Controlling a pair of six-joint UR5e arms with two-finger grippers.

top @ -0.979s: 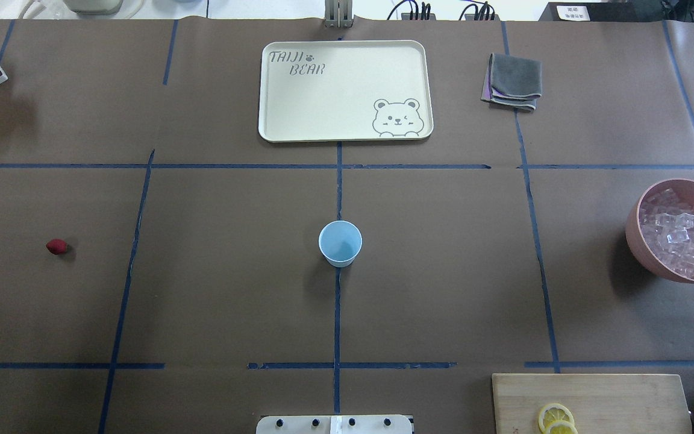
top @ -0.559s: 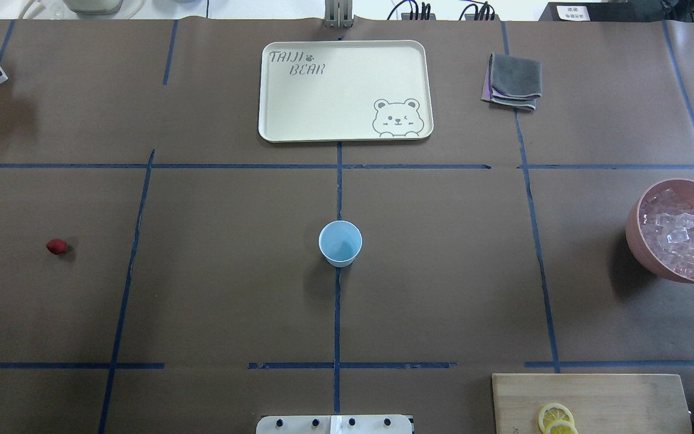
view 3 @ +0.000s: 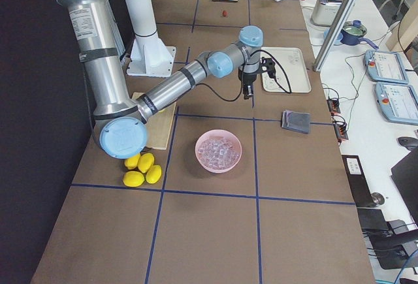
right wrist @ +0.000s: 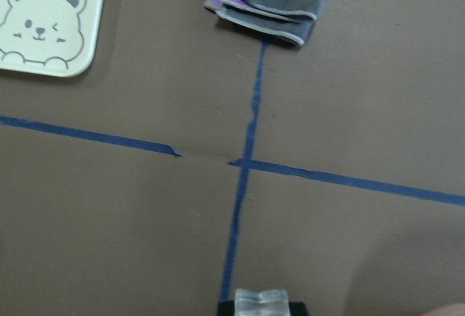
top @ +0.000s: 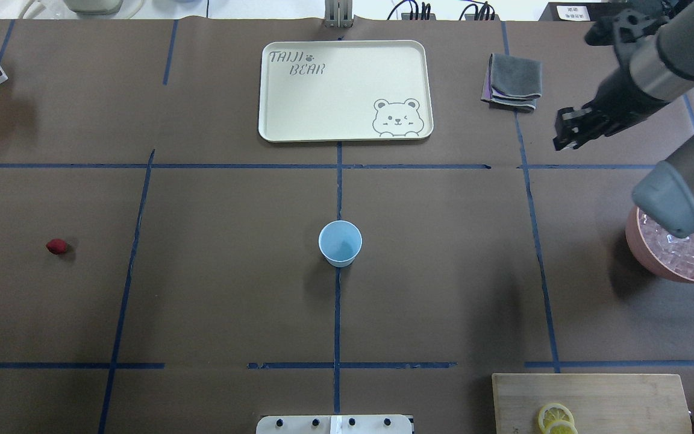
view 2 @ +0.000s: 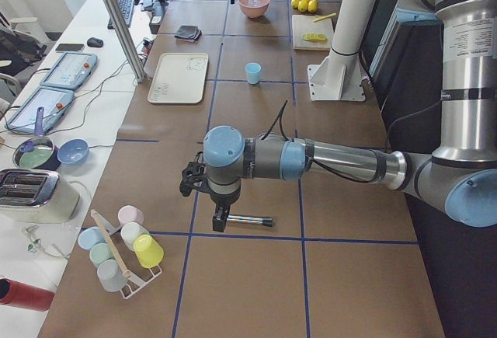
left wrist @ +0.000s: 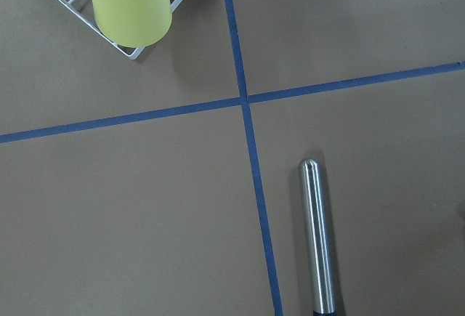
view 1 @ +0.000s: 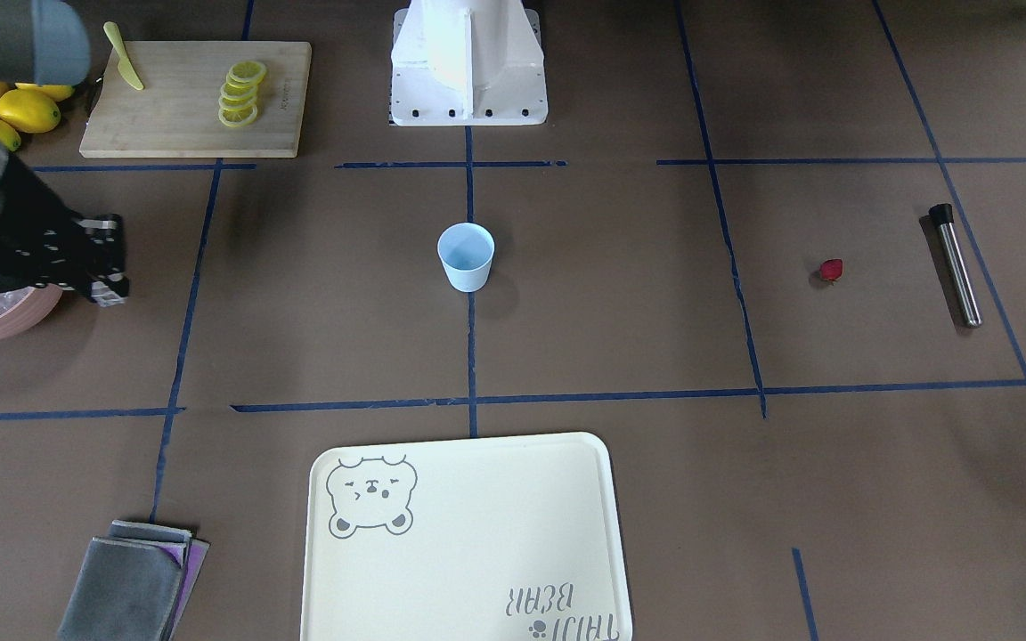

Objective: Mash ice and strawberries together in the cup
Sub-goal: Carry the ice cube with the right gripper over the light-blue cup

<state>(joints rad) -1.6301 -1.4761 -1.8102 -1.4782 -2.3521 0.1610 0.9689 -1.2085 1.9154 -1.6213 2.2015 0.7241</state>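
Note:
The pale blue cup (top: 340,243) stands upright at the table's middle, seemingly empty; it also shows in the front view (view 1: 466,256). The strawberry (top: 56,246) lies far left on the table. The ice (top: 681,250) fills a pink bowl (top: 642,253) at the right edge, partly hidden by my right arm. My right gripper (top: 562,140) hovers beyond the bowl near the grey cloth, shut on an ice cube (right wrist: 261,303). My left gripper (view 2: 220,217) hangs over a steel muddler (left wrist: 317,236); whether it is open or shut I cannot tell.
A cream bear tray (top: 275,90) lies at the far middle, and a folded grey cloth (top: 512,81) to its right. A cutting board (top: 594,392) with lemon slices is at near right. A rack with a yellow cup (left wrist: 131,11) stands beyond the muddler.
My right arm has come into the overhead view from the right and now covers part of the pink bowl, its gripper out near the grey cloth. Cup and strawberry have not moved.

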